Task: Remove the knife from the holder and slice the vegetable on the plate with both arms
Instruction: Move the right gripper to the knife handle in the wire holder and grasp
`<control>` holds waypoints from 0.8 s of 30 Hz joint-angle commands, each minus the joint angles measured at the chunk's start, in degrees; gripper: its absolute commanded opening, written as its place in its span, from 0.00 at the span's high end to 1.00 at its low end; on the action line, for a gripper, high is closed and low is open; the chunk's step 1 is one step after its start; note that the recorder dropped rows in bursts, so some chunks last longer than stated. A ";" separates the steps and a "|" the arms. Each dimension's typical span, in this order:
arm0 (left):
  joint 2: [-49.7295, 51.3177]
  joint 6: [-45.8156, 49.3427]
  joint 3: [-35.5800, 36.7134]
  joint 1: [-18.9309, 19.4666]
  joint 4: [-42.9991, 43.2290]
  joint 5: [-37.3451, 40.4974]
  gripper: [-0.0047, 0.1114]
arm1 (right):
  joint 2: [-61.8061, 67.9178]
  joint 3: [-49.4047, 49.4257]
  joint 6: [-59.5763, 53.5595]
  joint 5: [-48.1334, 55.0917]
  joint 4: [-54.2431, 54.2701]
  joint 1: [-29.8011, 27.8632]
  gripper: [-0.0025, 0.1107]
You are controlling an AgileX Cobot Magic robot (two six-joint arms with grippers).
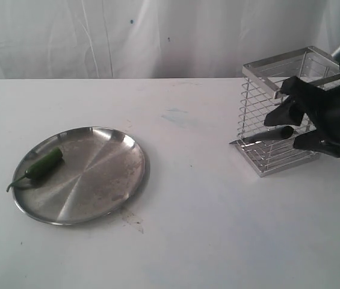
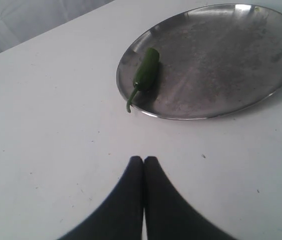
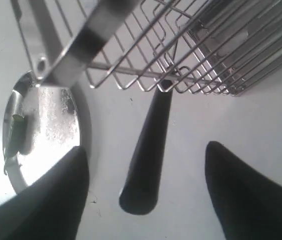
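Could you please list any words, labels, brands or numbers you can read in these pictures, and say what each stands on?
None: no readable text shows on the plate, the holder, the knife, the pepper or the table.

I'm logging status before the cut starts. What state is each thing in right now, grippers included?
Holder: upright on the table.
Knife: handle poking out of the holder, ungripped.
Right gripper: open, straddling the knife handle.
Left gripper: shut, empty.
Plate: flat on the table.
Vegetable: whole, lying on the plate.
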 commanded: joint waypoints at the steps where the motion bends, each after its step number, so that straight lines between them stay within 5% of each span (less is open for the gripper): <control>1: -0.21 -0.07 0.14 -0.37 -0.64 0.00 0.96 | 2.49 -0.49 0.76 -0.26 1.68 -0.09 0.43; 24: -0.21 -0.07 0.14 -0.37 -0.64 0.00 0.96 | 3.22 -0.49 0.65 -0.96 5.86 -0.09 0.54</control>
